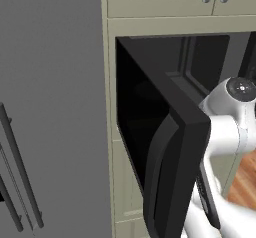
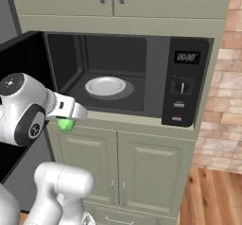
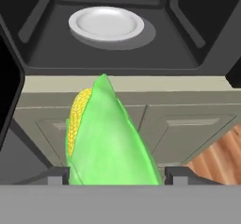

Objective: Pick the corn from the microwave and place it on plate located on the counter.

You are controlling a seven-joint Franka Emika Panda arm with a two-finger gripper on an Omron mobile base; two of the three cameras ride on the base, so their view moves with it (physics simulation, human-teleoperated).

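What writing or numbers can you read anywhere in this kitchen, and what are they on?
"88:88", or close to it, in pale digits: the display at the top of the microwave control panel; rather blurred.
The marks around the buttons below it are too small to read.
Nothing readable on the corn, the dish or the cabinets.

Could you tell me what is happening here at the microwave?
The robot arm's hand is holding the corn, yellow kernels and green husk showing between its fingertips. The corn is outside the microwave, in front of the cabinet just below the open cavity. The microwave door stands swung open, and a plain white dish sits inside on the cavity floor. The corn has not been set down anywhere yet.
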